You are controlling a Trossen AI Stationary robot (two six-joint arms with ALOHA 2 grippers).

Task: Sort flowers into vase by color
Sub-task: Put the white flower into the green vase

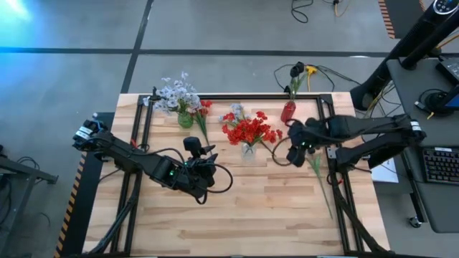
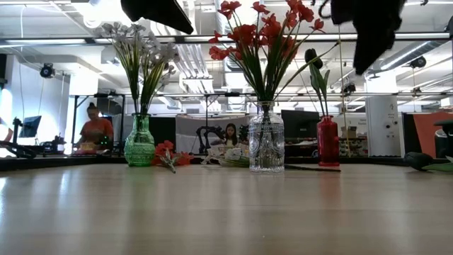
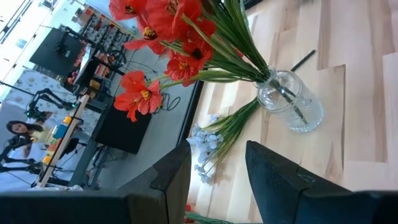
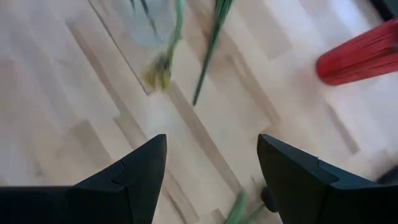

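A: Low view showed both grippers at the top; what did the wrists show?

B: I saw the right gripper (image 4: 211,177) spread, empty, above the counter (image 1: 251,208). A loose flower (image 1: 320,179) lay beside it. Left gripper (image 3: 217,180) part-open, empty, facing the clear vase (image 3: 292,106).

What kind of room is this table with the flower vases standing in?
Most likely a robotics lab or open workshop. Behind the wooden table the low view shows exposed ceiling pipes, benches with monitors and people seated at them. From above, a desk with a keyboard and loose cables lie on a concrete floor.
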